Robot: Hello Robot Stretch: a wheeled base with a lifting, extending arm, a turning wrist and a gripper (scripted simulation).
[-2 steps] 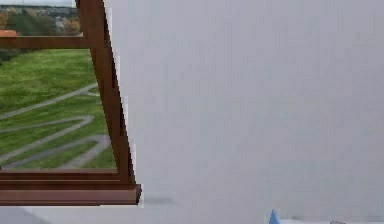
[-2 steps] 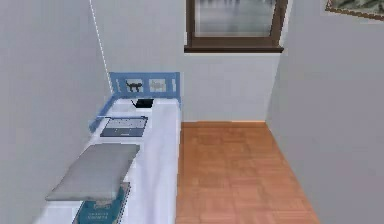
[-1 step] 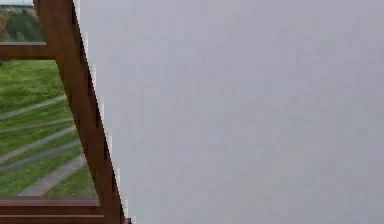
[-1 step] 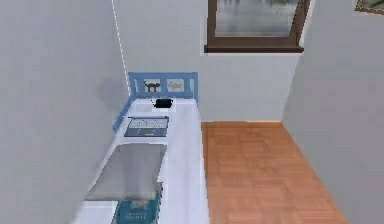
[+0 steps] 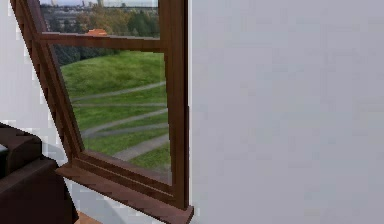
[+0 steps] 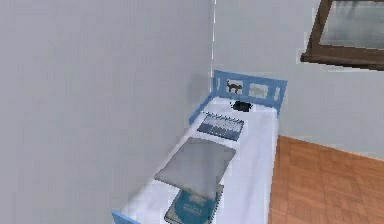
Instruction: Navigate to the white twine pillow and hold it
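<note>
Forward view: I faced a brown wood-framed window (image 5: 110,100) looking onto green lawn, with bare white wall (image 5: 290,100) to its right. Dark brown furniture (image 5: 25,185) sat at the lower left.

Arm side view: a blue-framed bed (image 6: 250,85) stood along the wall. A pale grey pillow-like pad (image 6: 195,165) lay mid-mattress. A blue-striped flat item (image 6: 221,125) lay nearer the headboard, a blue object (image 6: 195,207) by the foot. I could not confirm the pad as the white twine pillow. I could not tell the gripper's state.

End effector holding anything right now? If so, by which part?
Cannot tell from these views. A flat grey square thing lies on the bed.
</note>
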